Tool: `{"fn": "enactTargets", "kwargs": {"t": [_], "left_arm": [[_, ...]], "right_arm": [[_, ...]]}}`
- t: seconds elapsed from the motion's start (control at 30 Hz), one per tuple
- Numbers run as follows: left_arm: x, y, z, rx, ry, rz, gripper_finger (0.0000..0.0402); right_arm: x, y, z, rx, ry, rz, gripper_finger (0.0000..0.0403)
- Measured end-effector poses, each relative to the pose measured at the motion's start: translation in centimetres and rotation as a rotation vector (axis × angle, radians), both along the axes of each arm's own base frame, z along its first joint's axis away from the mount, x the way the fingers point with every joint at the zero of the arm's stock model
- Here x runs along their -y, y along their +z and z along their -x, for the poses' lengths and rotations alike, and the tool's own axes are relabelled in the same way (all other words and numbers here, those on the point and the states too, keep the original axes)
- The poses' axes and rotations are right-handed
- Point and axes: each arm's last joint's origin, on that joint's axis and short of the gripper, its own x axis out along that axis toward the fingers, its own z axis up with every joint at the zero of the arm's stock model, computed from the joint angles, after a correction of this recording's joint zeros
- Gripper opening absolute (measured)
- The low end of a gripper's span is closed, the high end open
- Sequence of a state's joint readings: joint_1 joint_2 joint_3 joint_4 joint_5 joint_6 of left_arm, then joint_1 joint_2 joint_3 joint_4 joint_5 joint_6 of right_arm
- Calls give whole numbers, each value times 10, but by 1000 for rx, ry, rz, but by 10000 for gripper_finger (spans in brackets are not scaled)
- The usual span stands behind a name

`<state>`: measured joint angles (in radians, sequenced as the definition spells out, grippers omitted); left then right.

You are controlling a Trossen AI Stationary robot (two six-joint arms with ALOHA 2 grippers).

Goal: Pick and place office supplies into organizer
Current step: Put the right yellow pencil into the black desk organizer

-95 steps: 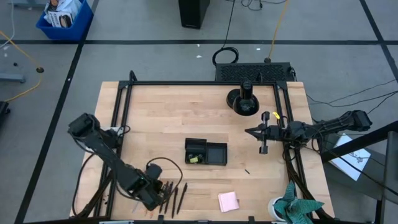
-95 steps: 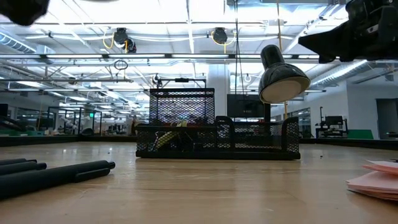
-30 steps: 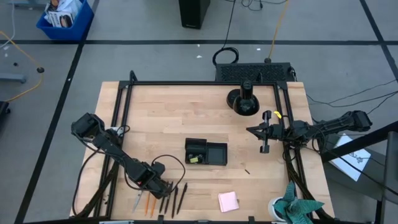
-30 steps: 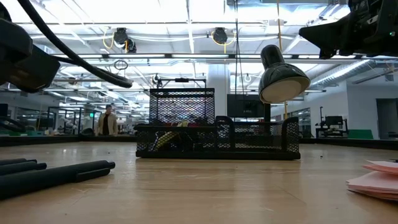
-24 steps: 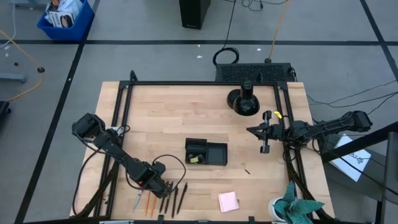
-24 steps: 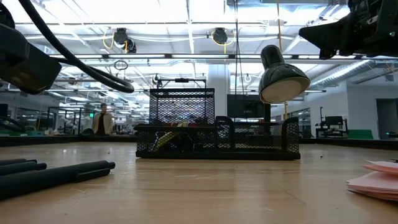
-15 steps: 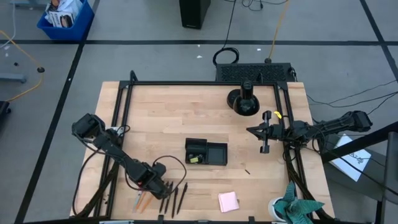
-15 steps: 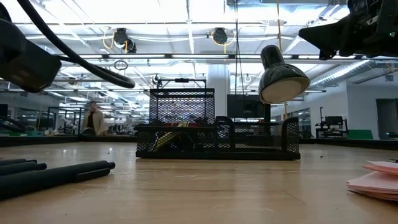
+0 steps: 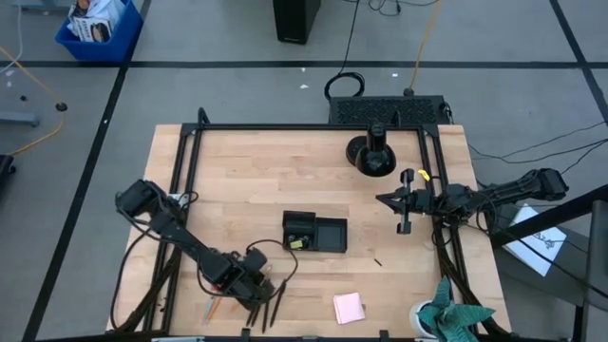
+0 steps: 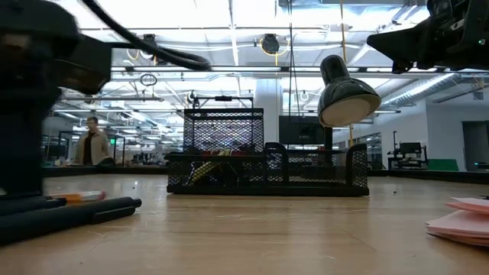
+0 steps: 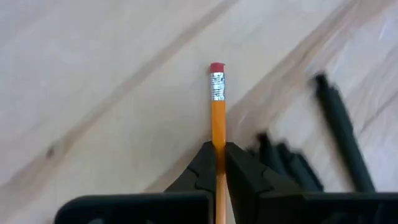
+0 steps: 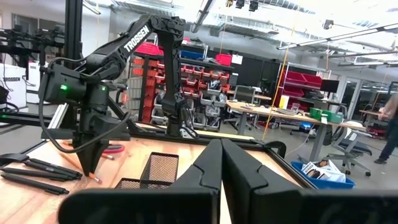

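High view: on the counter (image 9: 247,180), the mesh organizer (image 9: 314,233) sits mid-way; front-left of it the left gripper (image 11: 216,160) has its jaws pinched on an orange pencil (image 11: 217,112) beside dark pens (image 11: 341,134). Right gripper (image 9: 389,200), well right of the organizer, jaws together.

1 organizer (image 9: 314,232), 1 pink pad (image 9: 349,308), 2 arms, approx. 3 dark pens (image 9: 269,306).
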<state>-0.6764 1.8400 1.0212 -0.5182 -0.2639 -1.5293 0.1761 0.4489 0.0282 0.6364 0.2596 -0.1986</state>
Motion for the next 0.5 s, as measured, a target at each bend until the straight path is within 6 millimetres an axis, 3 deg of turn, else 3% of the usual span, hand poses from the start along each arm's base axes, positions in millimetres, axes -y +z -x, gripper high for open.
{"fn": "enactTargets", "kwargs": {"t": [0.33,0.5], "left_arm": [[-3,9,-7,4,-106,-98,13],[-6,36,-9,83,-119,-144,5]], "right_arm": [[0,0,0,0,0,0,0],[0,0,0,0,0,1,0]]}}
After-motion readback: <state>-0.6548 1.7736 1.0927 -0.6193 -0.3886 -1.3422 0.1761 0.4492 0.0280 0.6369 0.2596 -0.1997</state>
